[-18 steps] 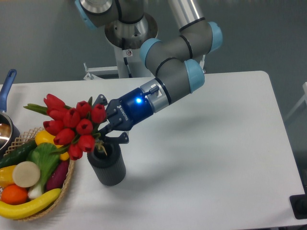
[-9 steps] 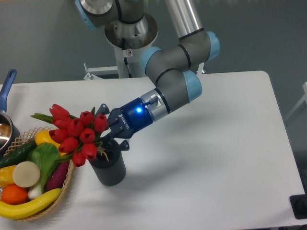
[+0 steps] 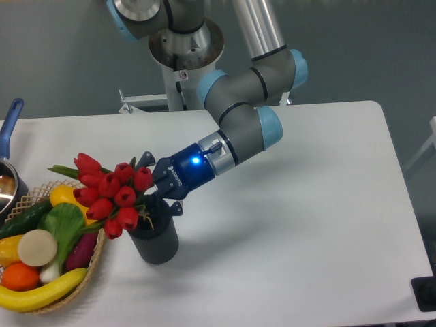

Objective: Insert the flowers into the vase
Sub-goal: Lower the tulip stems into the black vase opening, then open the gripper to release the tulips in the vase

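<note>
The flowers (image 3: 109, 193), a bunch of red tulip buds with green leaves, lean to the left over the mouth of the vase (image 3: 155, 239), a dark grey ribbed cylinder on the white table. Their stem ends reach down into the vase's mouth. My gripper (image 3: 155, 191) comes in from the right, tilted down to the left, and is shut on the flowers' stems just above the vase's rim. The stems themselves are mostly hidden by the fingers and buds.
A woven wicker basket (image 3: 96, 262) with toy fruit and vegetables, including a banana (image 3: 41, 294) and an orange (image 3: 19, 276), stands just left of the vase. A pot with a blue handle (image 3: 8, 126) is at the left edge. The arm's base (image 3: 180, 48) stands behind the table.
My gripper has moved down and slightly right with the flowers, bringing the stems lower into the vase's mouth. The bunch sits lower than a second ago.
</note>
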